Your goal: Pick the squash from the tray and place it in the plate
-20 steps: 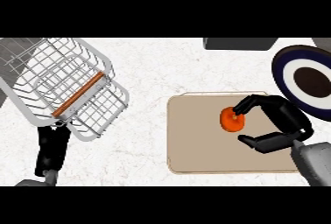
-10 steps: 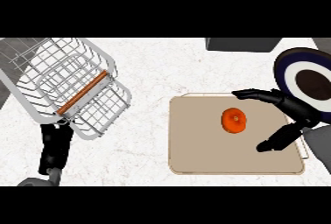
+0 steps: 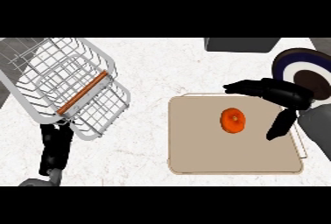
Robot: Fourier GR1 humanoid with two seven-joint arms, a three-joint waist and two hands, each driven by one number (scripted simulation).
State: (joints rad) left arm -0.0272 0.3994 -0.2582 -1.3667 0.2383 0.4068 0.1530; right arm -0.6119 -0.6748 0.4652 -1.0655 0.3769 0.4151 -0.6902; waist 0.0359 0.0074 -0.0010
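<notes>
Squash first: the round orange squash (image 3: 233,120) lies on the flat beige tray (image 3: 207,151), a little far and right of its middle, with nothing touching it. My right hand (image 3: 281,94) hovers over the tray's far right corner, spread wide and holding nothing. Its fingers (image 3: 244,86) reach left past the far side of the squash, and its thumb (image 3: 279,127) hangs down to the squash's near right. I read this as the pick not yet made: the hand brackets the squash but stands apart from it.

For the next move I would bring the hand left and down until the squash sits between fingers and thumb. Then I would curl them shut round it before any lift. After that, the carry is short. The dark blue and white round plate (image 3: 279,64) sits just beyond the hand at the far right, partly cut off by the view's edge.

My left hand (image 3: 55,146) rests with straight fingers at the near left of the white marbled worktop (image 3: 149,144), beside the tilted white wire basket (image 3: 65,83).
</notes>
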